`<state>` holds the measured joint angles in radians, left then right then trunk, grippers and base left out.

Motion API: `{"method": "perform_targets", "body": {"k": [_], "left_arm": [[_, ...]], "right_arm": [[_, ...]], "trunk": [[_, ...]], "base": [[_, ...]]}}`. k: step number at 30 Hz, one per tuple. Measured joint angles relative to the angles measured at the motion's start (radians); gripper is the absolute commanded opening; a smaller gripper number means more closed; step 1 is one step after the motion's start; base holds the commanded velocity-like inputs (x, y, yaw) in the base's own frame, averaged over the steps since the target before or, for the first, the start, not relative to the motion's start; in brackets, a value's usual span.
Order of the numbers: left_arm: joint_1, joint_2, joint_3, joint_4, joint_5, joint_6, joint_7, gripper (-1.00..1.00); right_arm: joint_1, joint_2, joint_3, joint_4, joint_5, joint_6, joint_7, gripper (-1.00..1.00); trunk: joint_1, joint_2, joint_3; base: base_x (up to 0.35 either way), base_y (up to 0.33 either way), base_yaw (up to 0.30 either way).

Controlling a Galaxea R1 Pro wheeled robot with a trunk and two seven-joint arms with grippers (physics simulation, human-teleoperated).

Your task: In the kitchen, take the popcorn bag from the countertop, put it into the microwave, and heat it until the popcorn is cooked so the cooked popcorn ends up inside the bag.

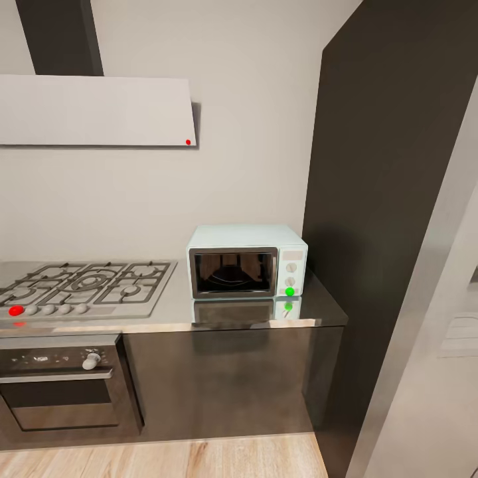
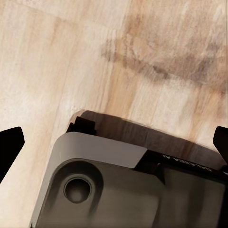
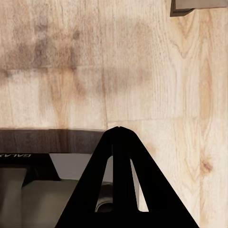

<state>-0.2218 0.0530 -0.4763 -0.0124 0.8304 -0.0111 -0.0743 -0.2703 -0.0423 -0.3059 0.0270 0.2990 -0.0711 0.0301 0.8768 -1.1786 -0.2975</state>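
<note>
Grey kitchen table [image 1: 318,312] carries the pale blue microwave [image 1: 247,260], door closed, green dot lit, something dark inside. Above plank floor [image 2: 57,57], well below it, the left pincer [image 2: 114,137] is spread, the right pincer [image 3: 119,130] pressed together. Judged: wait for heating to finish.

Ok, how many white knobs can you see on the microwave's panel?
2. On the microwave, the upper knob sits above the lower knob, both right of the glass door; the green dot lies below them.
</note>
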Motion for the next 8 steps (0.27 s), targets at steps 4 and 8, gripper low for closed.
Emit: {"method": "perform_targets", "body": {"k": [4, 8], "left_arm": [[0.000, -0.005, 0.000, -0.001, 0.000, 0.000, 0.000, 1.00], [0.000, -0.004, 0.002, -0.001, 0.000, 0.000, 0.000, 1.00]], "right_arm": [[0.000, 0.000, 0.000, 0.000, 0.000, 0.000, 0.000, -1.00], [0.000, 0.000, 0.000, 0.000, 0.000, 0.000, 0.000, -1.00]], "trunk": [[0.000, 0.000, 0.000], [0.000, 0.000, 0.000]], "base": [[0.000, 0.000, 0.000], [0.000, 0.000, 0.000]]}}
